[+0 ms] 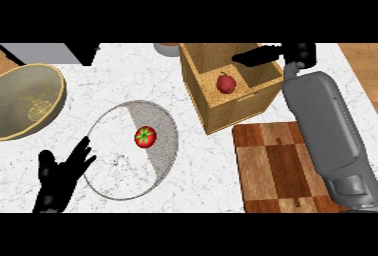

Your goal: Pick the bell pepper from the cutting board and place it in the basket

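2 hands show over the white counter [148, 65]. far left of the basket [221, 107] sits a tan bowl [29, 102]. the left hand [60, 175] rests low, well left of the basket, fingers spread and straight. between it and the basket lies a plate [159, 160] carrying a tomato [145, 136]. inside the basket lies the red bell pepper [227, 83]. the right hand [266, 54] hovers above the basket's far right rim, fingers relaxed, holding nothing. the cutting board [277, 170] lies just beside the basket's near right corner.
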### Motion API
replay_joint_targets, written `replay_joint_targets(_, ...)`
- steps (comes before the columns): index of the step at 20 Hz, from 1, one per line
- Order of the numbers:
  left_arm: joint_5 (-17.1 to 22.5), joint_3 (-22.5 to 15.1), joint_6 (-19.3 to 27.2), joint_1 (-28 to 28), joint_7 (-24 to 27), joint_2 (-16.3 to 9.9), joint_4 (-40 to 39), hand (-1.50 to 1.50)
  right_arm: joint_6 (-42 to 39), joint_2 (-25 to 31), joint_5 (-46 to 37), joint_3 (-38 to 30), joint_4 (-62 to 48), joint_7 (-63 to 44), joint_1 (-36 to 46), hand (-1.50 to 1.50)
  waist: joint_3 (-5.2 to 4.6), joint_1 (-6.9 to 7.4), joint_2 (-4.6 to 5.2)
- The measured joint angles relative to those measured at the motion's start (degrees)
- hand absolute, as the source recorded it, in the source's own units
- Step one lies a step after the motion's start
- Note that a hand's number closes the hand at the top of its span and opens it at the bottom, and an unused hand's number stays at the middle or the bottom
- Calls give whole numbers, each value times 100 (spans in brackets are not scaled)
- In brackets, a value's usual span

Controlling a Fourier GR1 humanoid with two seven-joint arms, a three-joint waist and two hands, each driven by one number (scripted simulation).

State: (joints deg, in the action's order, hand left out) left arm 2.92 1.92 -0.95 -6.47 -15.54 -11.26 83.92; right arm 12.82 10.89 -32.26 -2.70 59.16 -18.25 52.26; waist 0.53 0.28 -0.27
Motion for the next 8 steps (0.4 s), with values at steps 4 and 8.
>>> replay_joint_targets(4, 1, 35, -26, 12, -60, -9, -9, 0, -75, 202, 341, -380, 299, -56, -180, -150, 1, -24, -7)
replay_joint_targets(8, -11, 55, -42, -51, 90, 20, -9, 0, -265, 638, 595, -767, 503, -139, -373, -150, 4, -45, -17)
